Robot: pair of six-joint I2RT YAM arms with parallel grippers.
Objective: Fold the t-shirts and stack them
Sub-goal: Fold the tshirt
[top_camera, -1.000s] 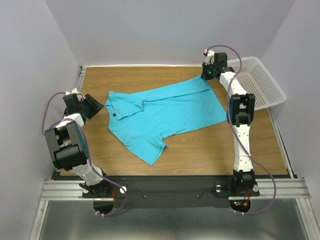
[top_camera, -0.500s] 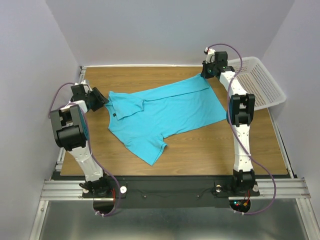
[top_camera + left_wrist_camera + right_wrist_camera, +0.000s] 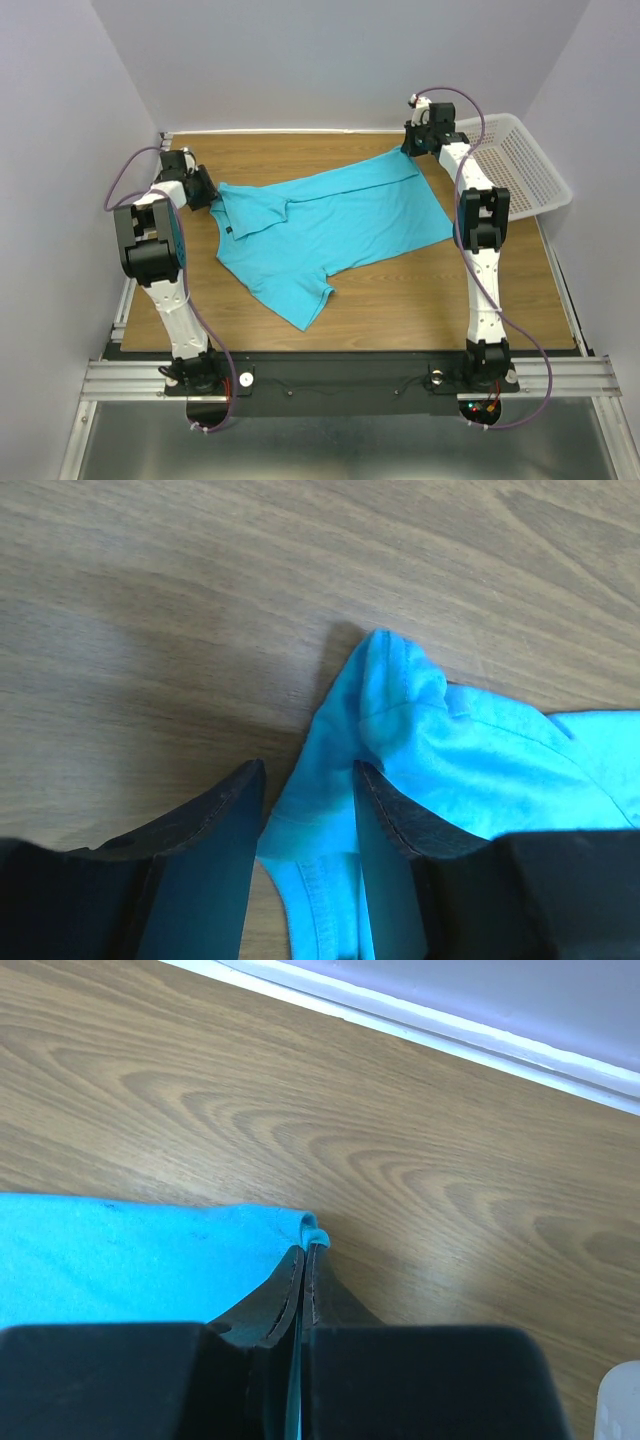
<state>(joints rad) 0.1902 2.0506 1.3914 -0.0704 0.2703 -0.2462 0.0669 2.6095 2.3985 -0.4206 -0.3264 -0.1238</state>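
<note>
From overhead, both sets of fingertips hide under their own wrists, and the white basket (image 3: 520, 165) at upper right is partly behind the arm. The turquoise t-shirt (image 3: 330, 230) lies spread across the middle of the table (image 3: 400, 300). The wrist views settle what the overhead cannot. The right gripper (image 3: 303, 1255) is clenched on the shirt's far corner. The left gripper (image 3: 308, 770) stands apart, straddling a bunched corner at the shirt's left end – whether it presses the cloth, I can't tell.

Turquoise t-shirt (image 3: 340, 225) — wood-grain table (image 3: 400, 300) — white perforated basket (image 3: 525, 165)
</note>
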